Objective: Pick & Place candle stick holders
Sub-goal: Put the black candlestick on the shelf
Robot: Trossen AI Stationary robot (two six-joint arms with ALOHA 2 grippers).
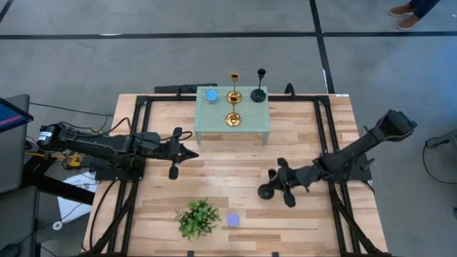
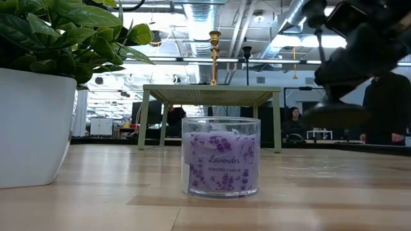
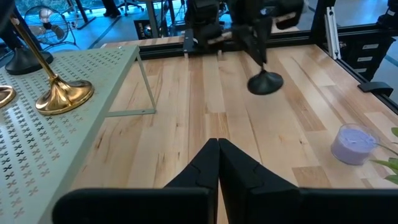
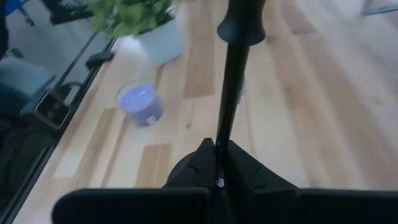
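Wood table (image 1: 235,178), small green stand (image 1: 214,123) at the back edge, plant (image 1: 198,218) and purple candle (image 1: 233,220) up front.
Right gripper (image 1: 277,187) clamped on the thin stem of a black candle stick holder (image 1: 266,190), right of centre above the table, base clear of the surface. Left gripper (image 1: 191,153) shut, empty, just left of the stand. On the stand: two gold holders (image 1: 233,96), one black holder (image 1: 258,93), blue candle (image 1: 211,95).
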